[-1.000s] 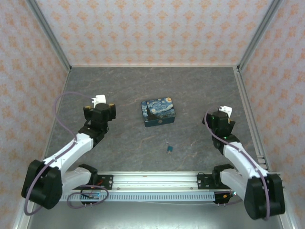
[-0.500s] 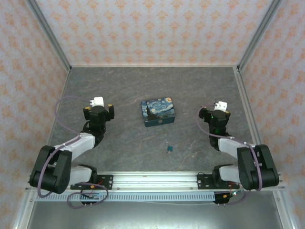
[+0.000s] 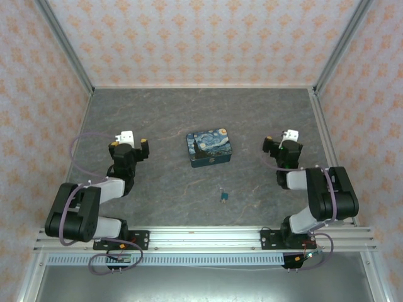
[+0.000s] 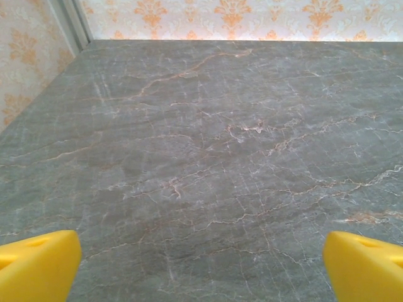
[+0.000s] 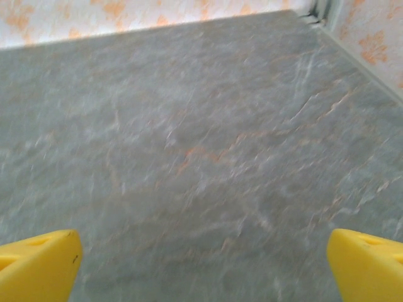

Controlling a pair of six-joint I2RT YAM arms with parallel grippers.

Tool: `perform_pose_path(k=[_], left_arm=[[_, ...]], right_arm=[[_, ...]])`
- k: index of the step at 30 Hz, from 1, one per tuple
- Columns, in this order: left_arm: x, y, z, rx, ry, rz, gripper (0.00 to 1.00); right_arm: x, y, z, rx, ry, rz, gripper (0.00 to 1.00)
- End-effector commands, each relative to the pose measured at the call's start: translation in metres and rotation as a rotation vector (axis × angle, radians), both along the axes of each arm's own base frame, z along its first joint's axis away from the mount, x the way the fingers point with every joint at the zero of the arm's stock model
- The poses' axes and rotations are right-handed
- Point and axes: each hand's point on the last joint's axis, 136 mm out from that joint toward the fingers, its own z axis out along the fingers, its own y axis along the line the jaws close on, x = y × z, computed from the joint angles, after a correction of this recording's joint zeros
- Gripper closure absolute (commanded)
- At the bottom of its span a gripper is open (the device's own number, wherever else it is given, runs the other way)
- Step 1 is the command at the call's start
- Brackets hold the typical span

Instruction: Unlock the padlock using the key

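Note:
The padlock, tiny and dark teal-blue with a thin metal loop at its far end, lies on the grey marbled table between the two arm bases, toward the near edge. At this size I cannot tell the key apart from it. My left gripper hovers at the left, well away from the padlock, with its jaws wide open. In the left wrist view its yellow fingertips frame bare table. My right gripper stands open at the right. The right wrist view is blurred, with its yellow fingertips at the lower corners and nothing between them.
A blue-and-yellow Starry Night tin sits at mid-table, beyond the padlock. Patterned walls with metal corner posts close in the table on three sides. The arms' mounting rail runs along the near edge.
Both arms have moved, elbows shifting toward the far wall. The right gripper shifted farther from the near edge and slightly left. Both grippers stayed open; padlock and tin unmoved.

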Motion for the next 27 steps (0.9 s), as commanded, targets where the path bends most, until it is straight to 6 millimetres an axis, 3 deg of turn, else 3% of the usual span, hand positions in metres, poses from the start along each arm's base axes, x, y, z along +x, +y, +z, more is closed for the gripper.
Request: perform_pose_path(k=[1, 5, 27], left_arm=[[0.012, -0.002, 0.003, 0.003, -0.039, -0.024, 0.01], [0.023, 0.007, -0.007, -0.006, 0.027, 0.021, 0.0], [0.023, 0.006, -0.006, -0.004, 0.026, 0.019, 0.0]], right_arm=[[0.002, -0.002, -0.003, 0.056, 0.015, 0.002, 0.01], [0.002, -0.001, -0.002, 0.053, 0.014, 0.004, 0.01], [0.003, 0.0, -0.002, 0.041, 0.02, 0.0, 0.01]])
